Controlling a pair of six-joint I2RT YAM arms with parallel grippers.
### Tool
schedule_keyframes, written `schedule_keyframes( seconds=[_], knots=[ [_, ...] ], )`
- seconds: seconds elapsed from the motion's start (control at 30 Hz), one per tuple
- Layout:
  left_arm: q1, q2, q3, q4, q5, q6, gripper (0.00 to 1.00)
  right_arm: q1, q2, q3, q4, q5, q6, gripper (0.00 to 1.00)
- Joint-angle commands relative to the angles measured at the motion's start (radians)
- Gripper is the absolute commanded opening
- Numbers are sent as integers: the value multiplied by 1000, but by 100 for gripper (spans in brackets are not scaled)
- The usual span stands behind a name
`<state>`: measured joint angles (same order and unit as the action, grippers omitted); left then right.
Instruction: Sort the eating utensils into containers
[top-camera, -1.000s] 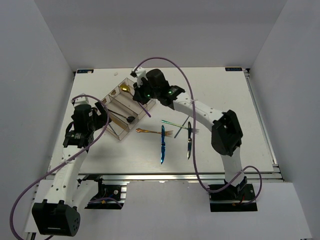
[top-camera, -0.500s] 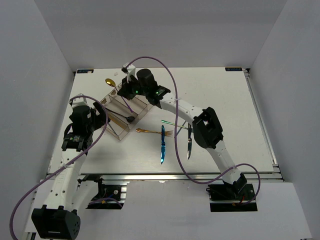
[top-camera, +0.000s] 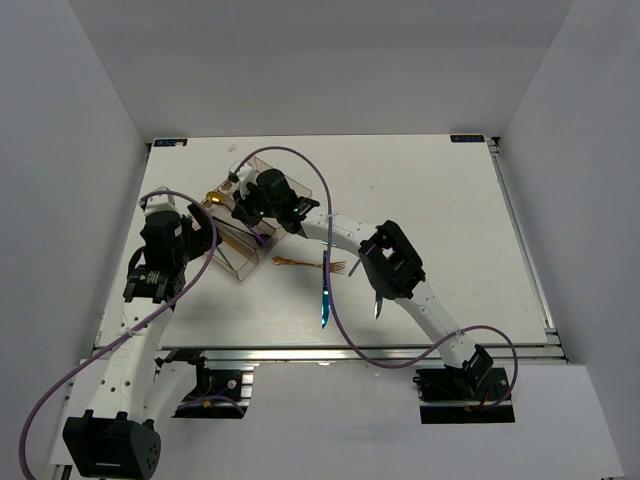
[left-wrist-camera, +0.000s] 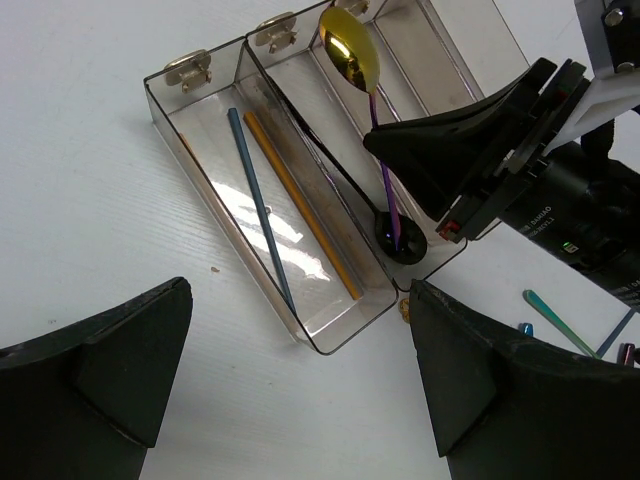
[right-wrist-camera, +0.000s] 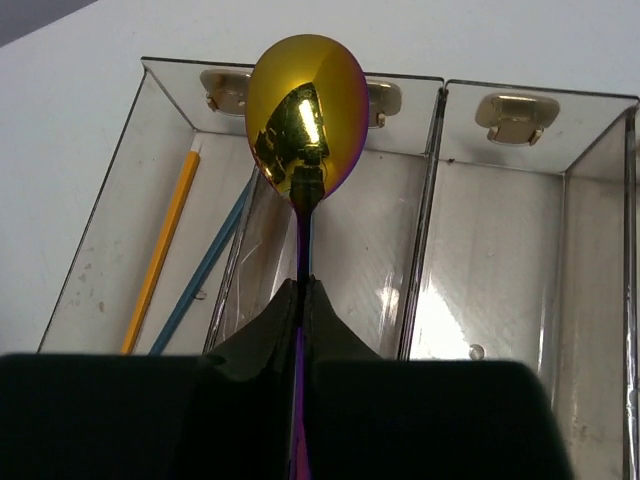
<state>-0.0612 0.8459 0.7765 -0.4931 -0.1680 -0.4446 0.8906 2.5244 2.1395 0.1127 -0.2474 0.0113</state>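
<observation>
The clear container tray (top-camera: 238, 262) lies at the table's left. My right gripper (top-camera: 247, 208) hovers over it, shut on the purple handle of a spoon (right-wrist-camera: 307, 115) with a gold mirror bowl, held above the second compartment (right-wrist-camera: 370, 260). In the left wrist view the same spoon (left-wrist-camera: 350, 50) hangs over a black spoon (left-wrist-camera: 405, 245) lying in the tray. A yellow chopstick (right-wrist-camera: 160, 255) and a blue chopstick (right-wrist-camera: 205, 265) lie in the end compartment. My left gripper (left-wrist-camera: 300, 370) stands open and holds nothing, just off the tray's near corner (left-wrist-camera: 340, 345).
On the table right of the tray lie a copper fork (top-camera: 310, 264) and a blue knife (top-camera: 325, 295). Another dark knife (top-camera: 377, 305) shows partly under the right arm's forearm (top-camera: 390, 262). A teal chopstick (left-wrist-camera: 560, 320) lies to the right of the tray.
The right arm has swung left and nearer over the tray, carrying the spoon; its bowl now sits over the tray's left side. The left gripper stays open, hardly moved.
</observation>
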Motion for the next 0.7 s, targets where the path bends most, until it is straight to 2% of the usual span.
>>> schedule_keyframes(
  seconds=[0.0,0.03,0.13,0.23,0.43,0.5,0.53,0.67],
  knots=[
    [-3,-19,-3,8,16,7,98,1,-39,25,58,39,-37,3],
    [-3,-19,-2,10,18,7,98,2,-48,14,65,55,-30,15],
    [-5,-19,-3,10,18,7,98,2,-96,-35,82,66,-24,33],
    [-5,-19,-3,10,18,7,98,4,-147,-61,76,62,-22,47],
    [-5,-18,-3,8,12,7,98,8,-309,-165,64,101,-17,50],
    [-5,-18,-3,8,10,7,98,10,-404,-257,50,160,19,67],
    [-5,-18,-5,8,10,7,98,10,-438,-288,38,225,33,89],
    [-5,-8,-5,13,21,9,98,8,-581,-414,-112,512,169,89]
  ],
)
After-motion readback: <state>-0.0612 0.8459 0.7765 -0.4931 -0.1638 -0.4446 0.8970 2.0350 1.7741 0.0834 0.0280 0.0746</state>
